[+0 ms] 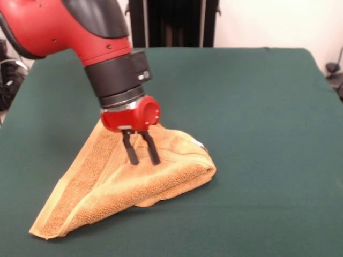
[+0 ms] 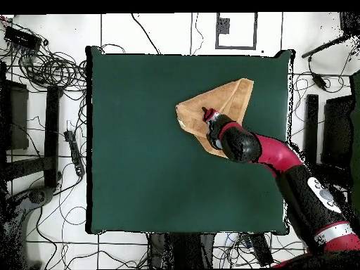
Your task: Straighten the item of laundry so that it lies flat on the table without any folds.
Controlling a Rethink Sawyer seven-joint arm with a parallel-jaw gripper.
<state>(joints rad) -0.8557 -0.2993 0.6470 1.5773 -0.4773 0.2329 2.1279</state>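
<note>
The golden-orange towel [image 1: 128, 184] lies folded over on itself in a rough triangle on the dark green table [image 1: 257, 134], with a paler band along its left edge and a small white tag at its right corner. My gripper [image 1: 143, 159] stands over the towel's upper middle. Its two black fingers [image 1: 130, 150] are a little apart and their tips touch the cloth. No fold shows between them. In the overhead view the towel [image 2: 225, 102] lies toward the table's upper right, with my gripper [image 2: 208, 114] on its lower part.
The red and black arm [image 2: 281, 156] reaches in from the lower right in the overhead view. Cables and stands lie on the floor around the table [image 2: 140, 162].
</note>
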